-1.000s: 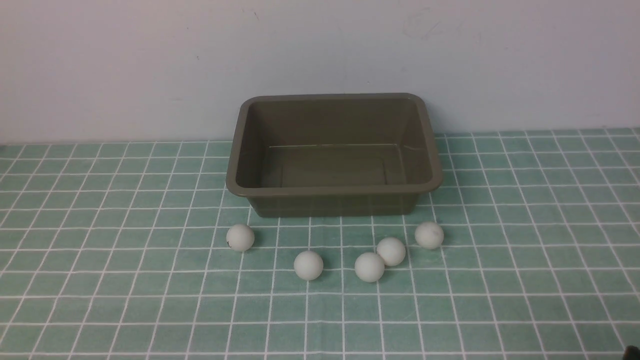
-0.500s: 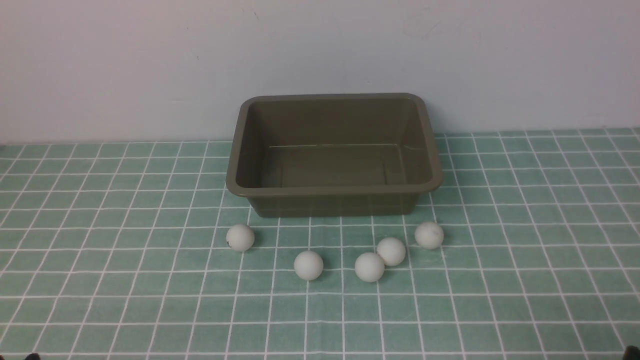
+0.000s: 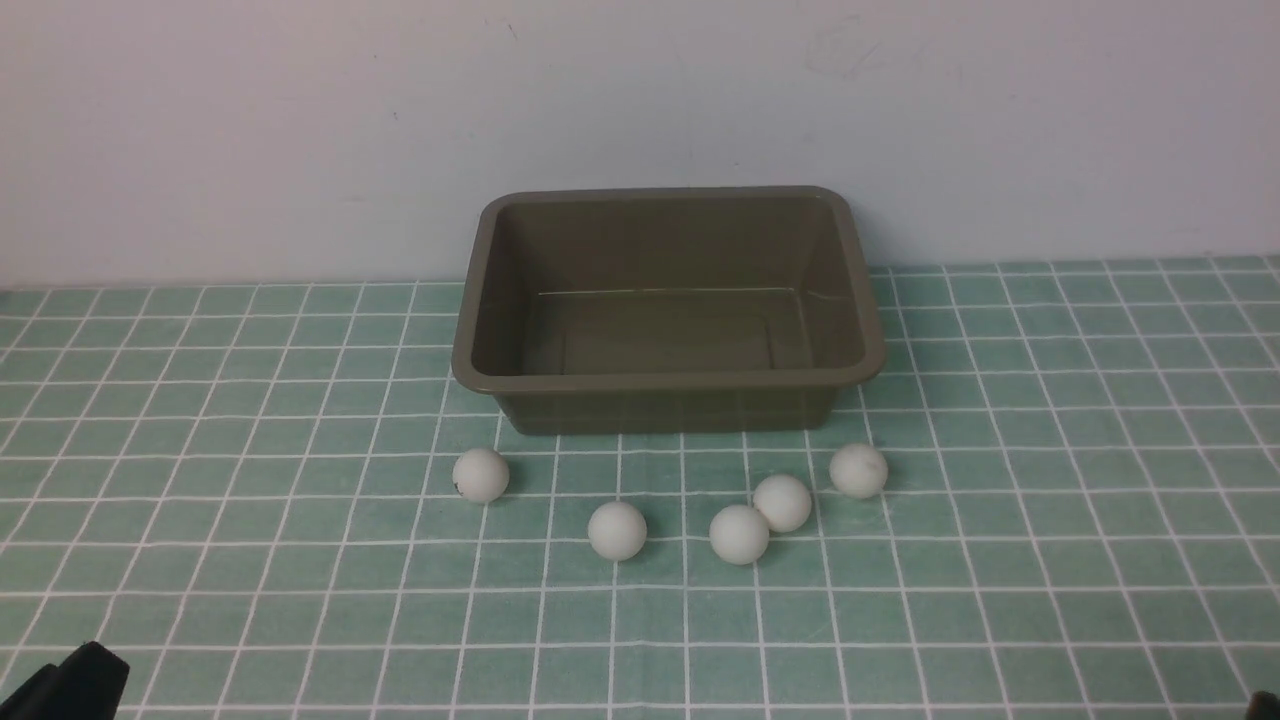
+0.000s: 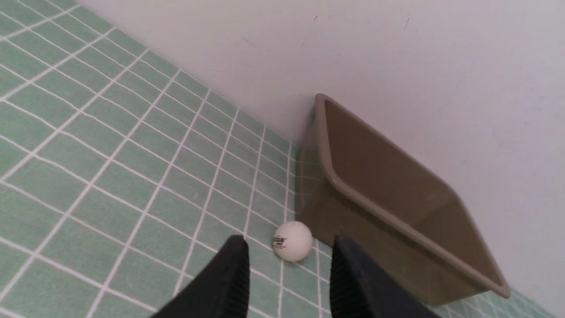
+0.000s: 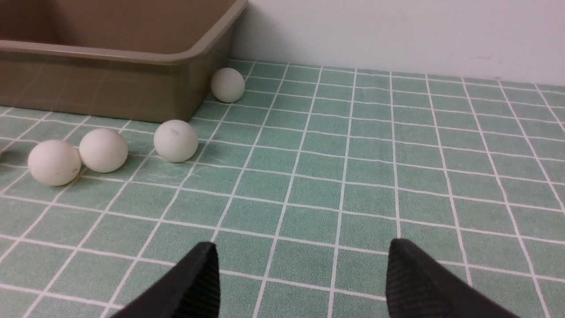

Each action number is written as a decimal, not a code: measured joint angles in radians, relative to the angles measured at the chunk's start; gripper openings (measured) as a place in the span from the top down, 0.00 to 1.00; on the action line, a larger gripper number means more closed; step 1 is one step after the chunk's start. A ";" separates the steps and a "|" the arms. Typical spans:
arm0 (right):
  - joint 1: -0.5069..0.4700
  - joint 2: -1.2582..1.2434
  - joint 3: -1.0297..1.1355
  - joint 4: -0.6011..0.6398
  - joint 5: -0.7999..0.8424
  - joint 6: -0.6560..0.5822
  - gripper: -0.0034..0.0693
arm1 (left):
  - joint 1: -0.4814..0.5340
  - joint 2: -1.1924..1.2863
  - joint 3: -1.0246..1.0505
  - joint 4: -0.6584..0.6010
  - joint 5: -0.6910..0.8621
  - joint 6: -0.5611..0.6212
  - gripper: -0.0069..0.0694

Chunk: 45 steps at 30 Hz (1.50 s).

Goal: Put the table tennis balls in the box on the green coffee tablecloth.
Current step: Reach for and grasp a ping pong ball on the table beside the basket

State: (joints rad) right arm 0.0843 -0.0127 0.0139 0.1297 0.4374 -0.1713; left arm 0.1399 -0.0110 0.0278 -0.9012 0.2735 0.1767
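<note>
Several white table tennis balls lie on the green coffee tablecloth (image 3: 250, 520) in front of the olive-brown box (image 3: 660, 381), from the leftmost ball (image 3: 481, 475) to the rightmost ball (image 3: 858, 470). The box holds nothing. One more ball (image 5: 227, 85) rests beside the box's right wall (image 5: 132, 95). My left gripper (image 4: 289, 242) stands open low over the cloth, with the leftmost ball (image 4: 292, 240) lying ahead of its tips, apart from them. It shows as a dark shape (image 3: 70, 685) at the front view's corner. My right gripper (image 5: 302, 260) is wide open and holds nothing, with several balls off to its side.
A plain white wall (image 3: 640, 100) rises directly behind the box. The box's back edge stands almost against it. Two middle balls (image 3: 760, 518) touch each other.
My left gripper has risen into the front view's bottom-left corner. The balls and the box have not moved.
</note>
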 joint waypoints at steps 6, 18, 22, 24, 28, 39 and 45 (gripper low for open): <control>0.000 0.000 0.000 0.000 0.000 0.000 0.32 | 0.000 0.000 0.000 -0.093 0.009 0.044 0.59; 0.000 0.000 0.000 0.000 0.000 0.000 0.32 | 0.000 0.000 -0.119 -0.265 0.261 0.378 0.59; 0.000 0.000 0.000 0.000 0.000 0.000 0.32 | 0.000 0.000 -0.164 -0.264 0.340 0.508 0.59; 0.000 0.000 0.000 0.000 0.000 0.000 0.32 | 0.000 0.003 -0.183 -0.253 0.357 0.537 0.59; 0.000 0.000 0.000 0.000 0.000 0.000 0.32 | 0.000 0.064 -0.242 -0.180 0.386 0.556 0.59; 0.000 0.000 0.000 0.000 0.000 0.000 0.32 | -0.001 0.479 -0.557 0.129 0.617 0.529 0.59; 0.000 0.000 0.000 0.000 0.000 0.000 0.32 | -0.001 0.647 -0.668 0.247 0.607 0.613 0.59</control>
State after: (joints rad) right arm 0.0843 -0.0127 0.0139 0.1297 0.4374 -0.1713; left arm 0.1390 0.6358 -0.6400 -0.6540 0.8805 0.7900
